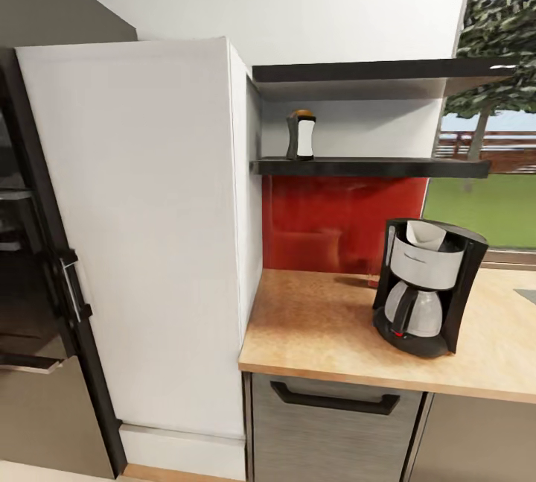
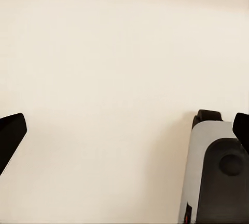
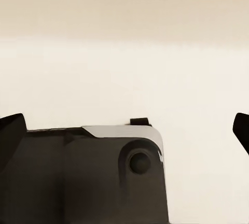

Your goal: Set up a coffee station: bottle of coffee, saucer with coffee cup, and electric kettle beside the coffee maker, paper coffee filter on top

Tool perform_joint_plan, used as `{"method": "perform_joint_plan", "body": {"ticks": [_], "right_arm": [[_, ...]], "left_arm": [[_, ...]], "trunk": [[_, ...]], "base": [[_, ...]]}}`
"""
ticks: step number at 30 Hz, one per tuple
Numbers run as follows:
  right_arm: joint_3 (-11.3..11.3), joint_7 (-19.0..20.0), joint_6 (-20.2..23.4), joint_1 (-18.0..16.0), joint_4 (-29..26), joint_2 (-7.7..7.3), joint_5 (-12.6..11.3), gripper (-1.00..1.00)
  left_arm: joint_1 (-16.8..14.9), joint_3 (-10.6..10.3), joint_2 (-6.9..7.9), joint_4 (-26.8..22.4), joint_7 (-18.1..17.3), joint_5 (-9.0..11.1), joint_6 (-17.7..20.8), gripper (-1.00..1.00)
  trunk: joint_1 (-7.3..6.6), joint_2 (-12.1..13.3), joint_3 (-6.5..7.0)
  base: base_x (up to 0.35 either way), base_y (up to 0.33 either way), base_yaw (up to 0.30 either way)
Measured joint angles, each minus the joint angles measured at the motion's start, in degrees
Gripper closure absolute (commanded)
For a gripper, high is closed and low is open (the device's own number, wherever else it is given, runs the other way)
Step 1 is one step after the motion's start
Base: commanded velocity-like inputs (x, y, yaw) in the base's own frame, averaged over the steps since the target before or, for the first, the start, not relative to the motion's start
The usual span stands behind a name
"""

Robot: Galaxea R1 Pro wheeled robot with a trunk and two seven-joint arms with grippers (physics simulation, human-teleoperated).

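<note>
Right, the coffee maker (image 1: 427,286) was seen upright on the wooden counter (image 1: 320,340), toward the counter's right part in the head view, w/ its glass carafe seated in the base and something pale, folded-looking, resting in the open top; what exactly it was couldn't be told. The bottle of coffee (image 1: 301,135) was spotted up on the lower dark kitchen shelf (image 1: 372,166), upright, near the shelf's left end, well apart from the coffee maker and above the red backsplash (image 1: 339,220). A second dark shelf (image 1: 380,70) was seen above it. A tall white cabinet (image 1: 141,236) was seen to the left of the counter, touching its edge, and a dark oven front (image 1: 30,281) w/ handle beside that. Under the counter a metal-faced drawer (image 1: 331,430) w/ black handle was seen. A window (image 1: 487,162) w/ tree & grass was seen at the right.

In the left wrist view, the left hand (image 2: 124,135) was shown spread wide, dark fingertips at opposite edges of the pic, nothing between them, a pale surface beyond; part of the robot's grey-and-black body (image 2: 215,177) was seen there. In the right wrist view the right hand (image 3: 124,130) was likewise spread, nothing pinched, w/ robot bodywork (image 3: 88,177) beneath.
</note>
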Motion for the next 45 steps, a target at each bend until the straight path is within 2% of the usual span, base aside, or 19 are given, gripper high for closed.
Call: {"method": "perform_joint_plan", "body": {"ticks": [12,17,20,21,24,25,26,28,29,31,34,44,45], "right_arm": [[0.14,0.0,0.14,0.0,-0.02,0.32,-0.09,-1.0],[0.21,0.0,0.15,0.01,-0.07,0.46,-0.04,-1.0],[0.32,0.14,0.1,0.0,-0.23,0.59,-0.02,-1.0],[0.42,0.28,0.16,-0.1,-3.76,0.66,0.01,-1.0],[0.48,0.36,0.22,-0.06,-8.92,0.86,0.0,-1.0],[0.51,0.36,0.19,-0.07,-10.47,1.13,0.0,-1.0],[0.72,0.38,0.1,-0.1,-13.71,2.2,0.07,-1.0],[2.94,0.44,-0.03,-0.12,-22.22,4.75,0.18,-1.0],[6.19,0.21,-0.1,-0.1,-29.09,5.45,0.12,-1.0],[7.57,0.14,-0.11,-0.11,-36.76,5.71,0.07,-1.0],[8.23,0.11,-0.14,-0.1,-43.6,6.61,0.02,-1.0],[8.7,0.1,0.14,-0.09,-60.62,7.64,0.0,-1.0],[10.65,0.07,0.17,-0.1,-66.43,7.69,0.02,-1.0]], "left_arm": [[0.06,-0.06,-0.06,2.41,0.22,-0.06,0.46,-1.0],[0.56,-0.11,0.04,2.64,0.31,-0.51,2.72,-1.0],[1.02,-0.17,0.04,2.69,2.14,-0.62,3.66,-1.0],[1.15,-0.12,-0.08,2.68,4.09,-0.6,3.88,-1.0],[1.16,-0.11,-0.17,2.68,4.68,-0.56,3.94,-1.0],[1.17,-0.11,-0.16,2.69,4.74,-0.56,3.94,-1.0],[1.18,-0.1,-0.09,2.7,4.85,-0.56,3.95,-1.0],[1.18,-0.11,0.03,2.71,4.92,-0.56,3.95,-1.0],[1.19,-0.1,0.06,2.7,4.93,-0.55,3.95,-1.0],[1.19,-0.1,0.01,2.7,4.93,-0.56,3.95,-1.0],[1.19,-0.08,0.02,2.66,4.93,-0.56,3.97,-1.0],[1.19,-0.18,0.06,2.7,4.82,-0.55,4.26,-1.0],[1.18,-0.19,0.02,2.68,4.78,-0.6,4.18,-1.0]], "trunk": [[0.01,0.0,0.0],[0.01,0.0,0.13],[0.03,0.0,0.17],[0.05,0.01,0.19],[0.02,-0.01,0.17],[0.02,-0.01,0.17],[0.01,0.0,0.18],[0.01,0.0,0.19],[0.01,0.01,0.18],[0.01,0.0,0.19],[0.01,-0.01,0.18],[0.01,0.0,0.18],[0.01,0.0,0.19]], "base": [[0.017,0.067,-0.002],[0.001,0.002,-0.097],[-0.2,0.0,-0.021],[-0.304,0.0,-0.003],[-0.165,0.0,-0.001],[-0.041,0.0,0.0],[-0.017,0.0,0.0],[-0.004,0.0,0.0],[-0.001,0.0,0.0],[0.0,0.0,0.0],[0.0,0.0,0.0],[0.0,0.0,0.0],[0.0,0.0,0.0]]}}
